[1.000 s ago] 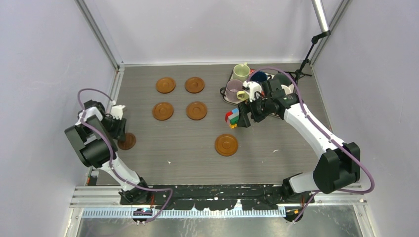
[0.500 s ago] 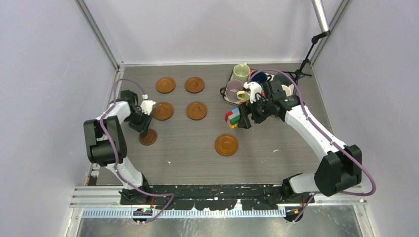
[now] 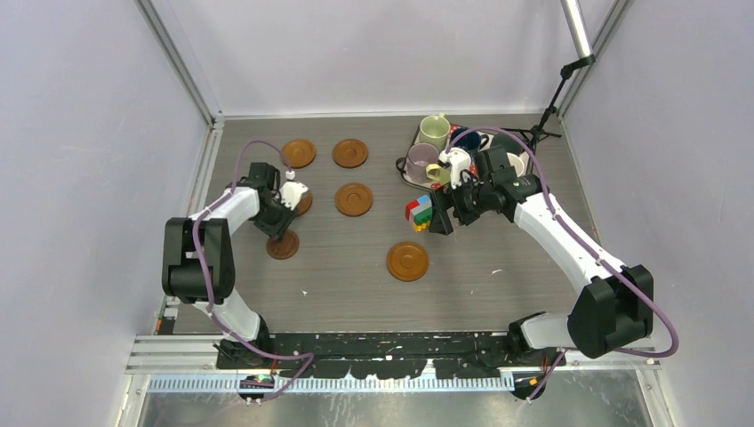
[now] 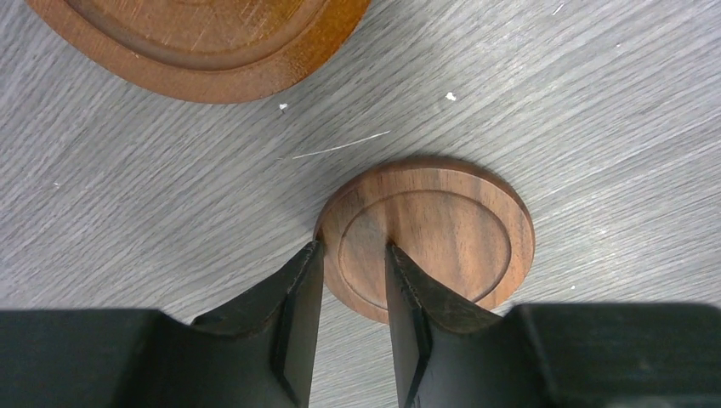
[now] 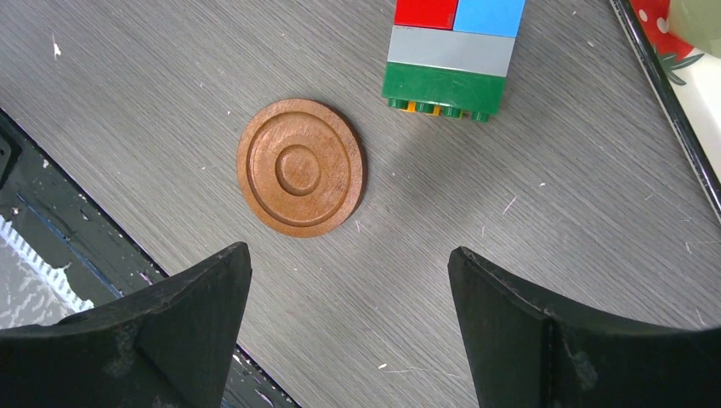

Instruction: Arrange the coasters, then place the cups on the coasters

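Note:
My left gripper is shut on the rim of the darker coaster, one finger outside the rim and one inside, low at the table. Right beside it another coaster is partly hidden by the wrist. Three coasters lie behind and to the right, and one coaster lies alone in the middle. My right gripper hangs open and empty above the table. The cups, light green, mauve and dark blue, crowd the back right.
A multicoloured block toy stands just left of my right gripper. The white strawberry-print tray carries the cups. A thin black stand rises at the back right corner. Purple walls enclose the table.
My left arm has carried the dark coaster from the table's left edge rightward, to just in front of the left column of coasters. My right arm has barely shifted.

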`<state>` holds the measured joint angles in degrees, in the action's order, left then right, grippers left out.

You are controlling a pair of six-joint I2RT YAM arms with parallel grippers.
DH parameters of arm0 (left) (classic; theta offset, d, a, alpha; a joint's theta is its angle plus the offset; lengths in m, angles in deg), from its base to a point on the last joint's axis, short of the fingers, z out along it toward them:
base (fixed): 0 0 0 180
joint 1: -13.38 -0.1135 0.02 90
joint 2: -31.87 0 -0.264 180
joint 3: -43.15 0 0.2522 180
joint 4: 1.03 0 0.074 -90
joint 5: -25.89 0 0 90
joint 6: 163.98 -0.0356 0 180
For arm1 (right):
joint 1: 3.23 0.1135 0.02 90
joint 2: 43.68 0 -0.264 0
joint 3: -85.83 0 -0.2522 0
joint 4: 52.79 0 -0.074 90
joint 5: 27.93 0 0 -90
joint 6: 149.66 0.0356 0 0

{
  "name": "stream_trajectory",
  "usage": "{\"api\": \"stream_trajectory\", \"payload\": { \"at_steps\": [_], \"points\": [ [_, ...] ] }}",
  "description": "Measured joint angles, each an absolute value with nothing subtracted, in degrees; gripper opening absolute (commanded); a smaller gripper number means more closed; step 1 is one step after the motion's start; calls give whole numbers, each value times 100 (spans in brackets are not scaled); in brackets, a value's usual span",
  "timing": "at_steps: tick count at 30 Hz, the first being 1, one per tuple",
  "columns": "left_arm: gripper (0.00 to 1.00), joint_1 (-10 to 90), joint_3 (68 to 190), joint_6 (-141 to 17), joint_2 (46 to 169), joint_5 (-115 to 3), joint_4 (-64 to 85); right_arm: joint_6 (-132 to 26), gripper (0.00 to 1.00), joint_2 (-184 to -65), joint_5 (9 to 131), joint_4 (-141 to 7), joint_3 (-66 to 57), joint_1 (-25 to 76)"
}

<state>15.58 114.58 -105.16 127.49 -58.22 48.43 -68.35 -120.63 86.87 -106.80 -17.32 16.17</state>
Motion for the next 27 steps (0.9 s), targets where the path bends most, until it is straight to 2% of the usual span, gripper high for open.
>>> {"api": "stream_trajectory", "payload": {
  "at_steps": [15,22,27],
  "points": [
    [37,1988,11181,-10478,12462,-5827,4902,-6835,90,-12034,8685,-10662,-1745,1617],
    [48,1997,11150,-10529,12430,-5739,5141,-6840,90,-11958,8685,-10643,-1765,1617],
    [49,1995,11113,-10625,12390,-5711,5191,-6853,91,-11923,8685,-10643,-1767,1617]
  ]
}}
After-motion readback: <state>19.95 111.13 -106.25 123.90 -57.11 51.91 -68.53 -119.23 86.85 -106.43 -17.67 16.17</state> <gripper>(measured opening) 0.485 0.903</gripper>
